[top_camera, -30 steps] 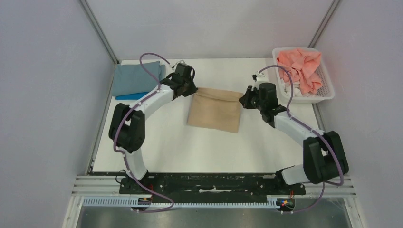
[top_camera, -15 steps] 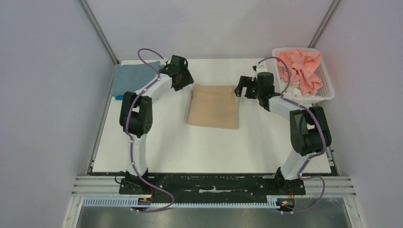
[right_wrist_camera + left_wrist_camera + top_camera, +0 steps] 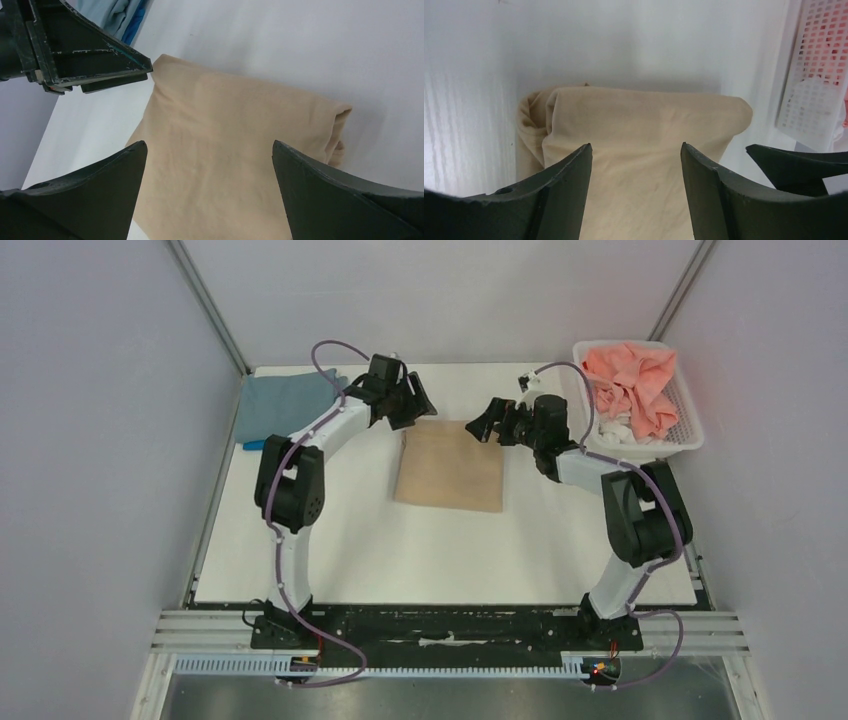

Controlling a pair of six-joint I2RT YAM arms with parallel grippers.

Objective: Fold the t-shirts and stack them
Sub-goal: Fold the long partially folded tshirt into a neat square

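While left pincer [image 3: 414,407] and right pincer [image 3: 481,423] hang apart over tan t-shirt [image 3: 450,468], fold looks done; next: stack onto grey-blue t-shirt [image 3: 280,405].

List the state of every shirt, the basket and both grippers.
Tan shirt: folded, flat, unheld.
Grey-blue shirt: folded, top of left pile.
Blue shirt: under it, only an edge showing.
Basket: upright, holding two shirts.
Pink shirt: crumpled in basket.
White shirt: crumpled beneath pink.
Left gripper: open, empty.
Right gripper: open, empty.

Half-hidden shirts
Blue shirt [image 3: 258,444] mostly under grey-blue shirt [image 3: 275,405]; white shirt [image 3: 616,428] mostly under pink shirt [image 3: 630,375].
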